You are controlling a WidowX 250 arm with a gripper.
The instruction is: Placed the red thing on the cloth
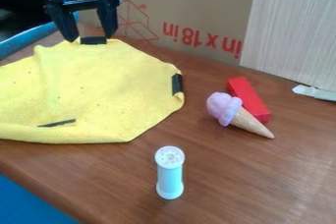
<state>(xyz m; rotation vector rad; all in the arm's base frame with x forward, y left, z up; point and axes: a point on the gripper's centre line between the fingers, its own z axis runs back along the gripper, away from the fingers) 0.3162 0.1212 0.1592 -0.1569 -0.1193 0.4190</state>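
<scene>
While the claw (pixel 91 35) hangs at upper L of cam view, over the far edge of the yellow cloth (pixel 98 85), its two fingers are spread apart, w/ a dark patch (pixel 93 40) on the cloth's edge showing btwn the tips. Red block (pixel 248 100) lies on the brown wood tabletop (pixel 223 169), off the cloth, R of it, long side running at a slant. Toy ice cream cone (pixel 224 106) lies just in front of the block, partly overlapping it in view, pink scoop toward the cloth, tip pointing lower R; can't tell if they touch. White/pale blue spool (pixel 170 174) stands upright nearer the cam, apart from the rest. Cloth is spread w/ uneven edges, dark strip (pixel 177 84) at its R edge. Bkgd: cardboard (pixel 197 2) w/ red print, light wood-grain panel (pixel 289 26) upper R.
</scene>
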